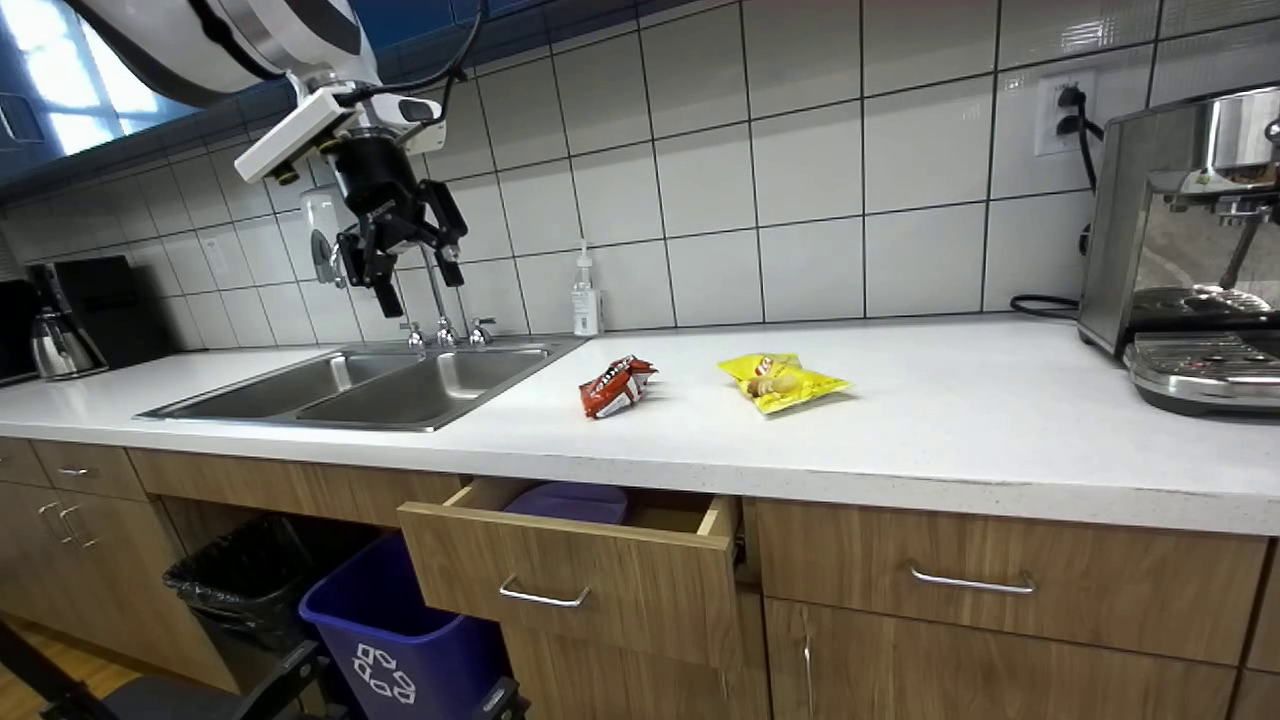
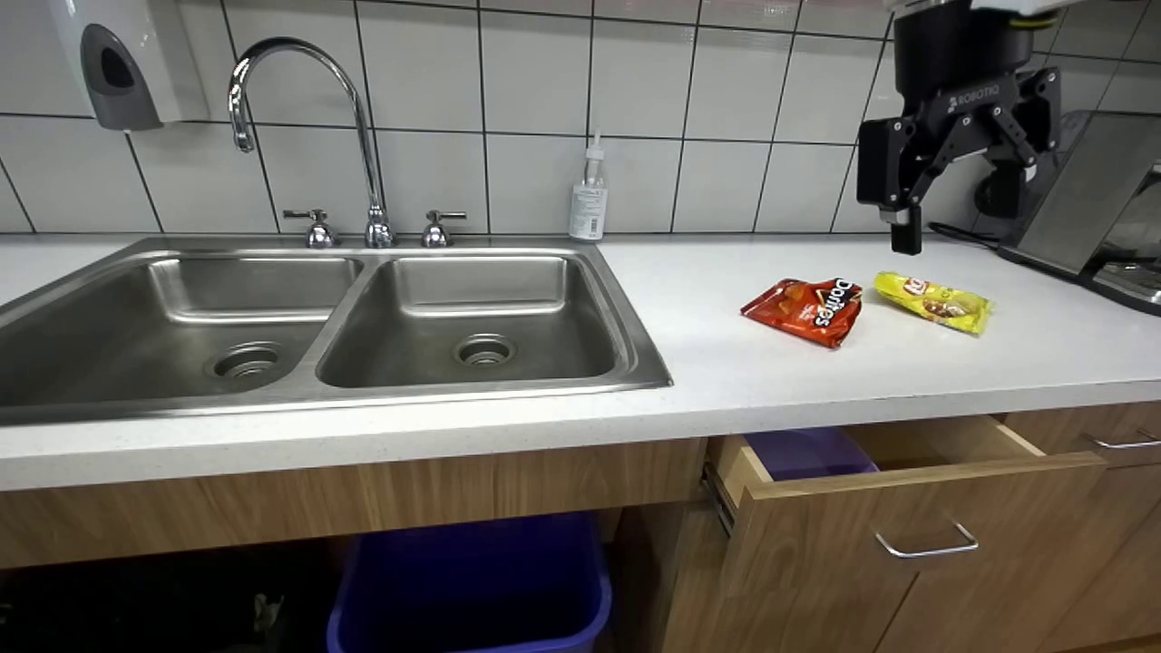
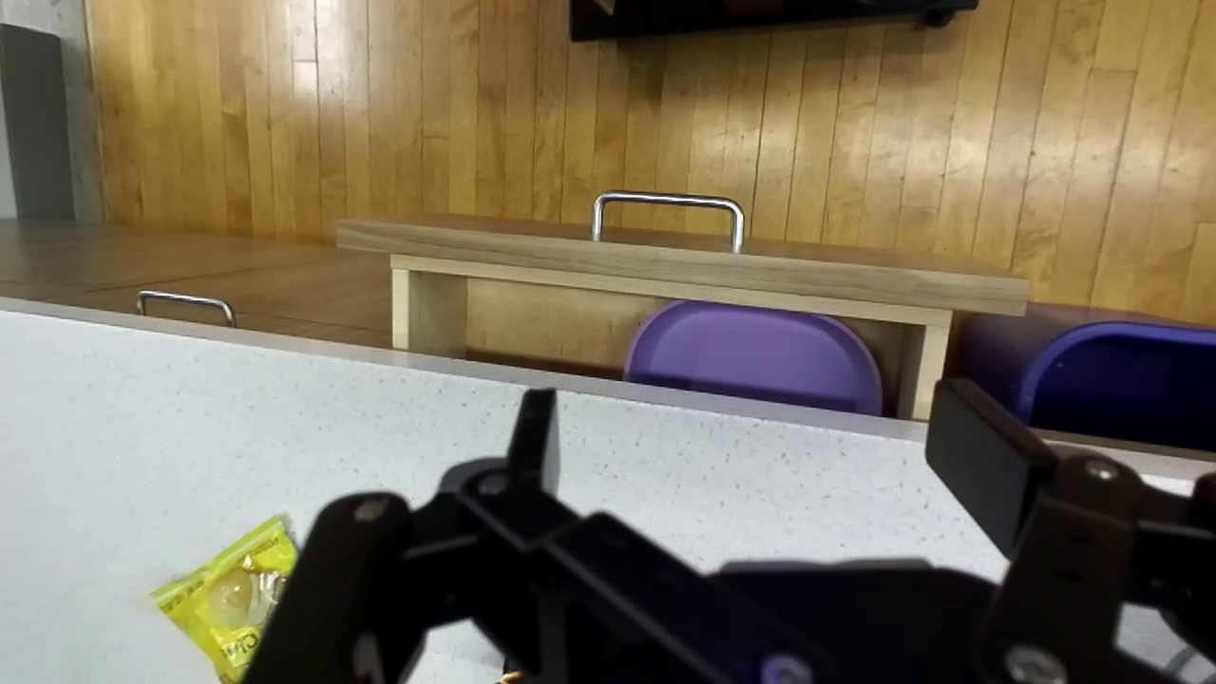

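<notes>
My gripper [image 1: 421, 288] hangs above the counter in both exterior views, its fingers spread wide with nothing between them. In the wrist view, white countertop shows between the fingertips. A red Doritos bag [image 2: 805, 310] lies on the counter, with a yellow Lay's bag [image 1: 780, 382] to its right in both exterior views. The wrist view has the yellow bag [image 3: 228, 598] at lower left, partly behind a finger; only a sliver of something dark and orange peeks out at the bottom. Below the counter, a wooden drawer [image 1: 570, 580] is pulled out, with a purple container [image 3: 755, 351] inside.
A double steel sink [image 2: 653, 374] with a tall faucet [image 2: 367, 154] sits beside the bags. Against the tiles stands a pump bottle [image 1: 586, 300]. A coffee machine [image 1: 1150, 240] occupies the far end. Under the counter are a blue recycling bin [image 1: 400, 650] and a black-lined bin [image 1: 260, 560].
</notes>
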Tool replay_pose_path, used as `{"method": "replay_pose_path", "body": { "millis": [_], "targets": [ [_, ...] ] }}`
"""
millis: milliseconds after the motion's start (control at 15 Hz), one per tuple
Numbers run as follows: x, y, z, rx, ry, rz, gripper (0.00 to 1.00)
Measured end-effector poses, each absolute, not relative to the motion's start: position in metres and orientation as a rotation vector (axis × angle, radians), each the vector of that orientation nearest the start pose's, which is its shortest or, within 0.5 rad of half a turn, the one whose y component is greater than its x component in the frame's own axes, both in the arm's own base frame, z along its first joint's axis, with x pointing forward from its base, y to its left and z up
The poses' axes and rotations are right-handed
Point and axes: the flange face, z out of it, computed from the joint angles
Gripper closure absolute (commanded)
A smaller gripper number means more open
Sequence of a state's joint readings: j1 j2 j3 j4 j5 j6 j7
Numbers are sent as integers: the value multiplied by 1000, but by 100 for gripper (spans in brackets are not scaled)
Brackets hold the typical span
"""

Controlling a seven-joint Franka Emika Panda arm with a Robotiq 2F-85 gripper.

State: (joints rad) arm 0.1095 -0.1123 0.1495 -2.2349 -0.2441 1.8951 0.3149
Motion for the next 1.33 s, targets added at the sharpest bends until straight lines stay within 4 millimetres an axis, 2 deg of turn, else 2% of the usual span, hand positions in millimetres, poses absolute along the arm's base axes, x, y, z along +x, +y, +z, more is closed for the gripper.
{"method": "replay_pose_path", "body": {
  "millis": [333,800,1133,1333],
  "targets": [
    [468,91,391,-3432,-78,243,0],
    [465,72,373,-3402,-160,242,0],
    [463,53,364,-3371,-166,246,0],
    [463,50,363,-3370,-166,253,0]
  ]
}}
